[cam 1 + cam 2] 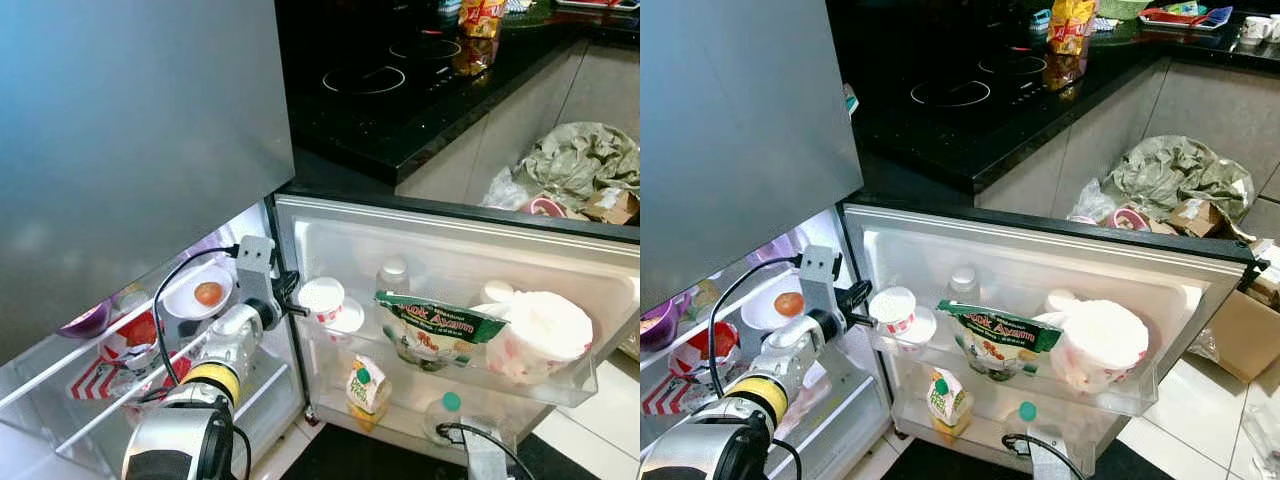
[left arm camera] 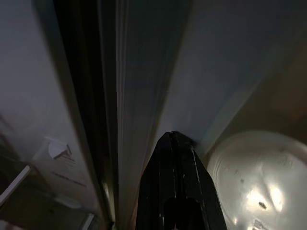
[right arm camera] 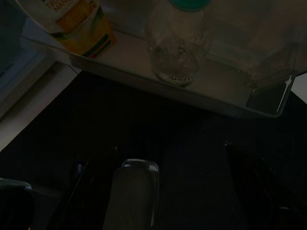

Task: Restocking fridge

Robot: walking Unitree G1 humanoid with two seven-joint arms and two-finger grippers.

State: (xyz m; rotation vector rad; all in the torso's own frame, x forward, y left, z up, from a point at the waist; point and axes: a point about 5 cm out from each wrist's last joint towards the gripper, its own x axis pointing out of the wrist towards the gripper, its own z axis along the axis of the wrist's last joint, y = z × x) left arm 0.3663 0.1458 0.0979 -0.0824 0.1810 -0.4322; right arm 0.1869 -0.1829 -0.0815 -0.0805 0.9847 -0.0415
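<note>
The fridge door [image 1: 450,232] stands open, with its shelves stocked. My left gripper [image 1: 298,306] is shut and empty at the door's hinge edge, its tip just short of a white red-patterned cup [image 1: 322,297] on the upper door shelf. In the left wrist view the closed fingers [image 2: 175,158] point along the door edge, beside the cup's white lid [image 2: 261,182]. The same shelf holds a white-capped bottle [image 1: 392,275], a green snack bag [image 1: 432,330] and a white bagged tub [image 1: 540,335]. My right gripper [image 3: 170,146] hangs low and open below the lower door shelf.
The lower door shelf holds a juice carton [image 1: 366,385] and a green-capped bottle [image 3: 178,43]. Inside the fridge sit a white bowl with an orange item [image 1: 200,295], a purple bowl [image 1: 88,320] and red-white packs [image 1: 135,335]. A black cooktop counter [image 1: 370,80] lies behind; crumpled bags [image 1: 575,165] lie on the right.
</note>
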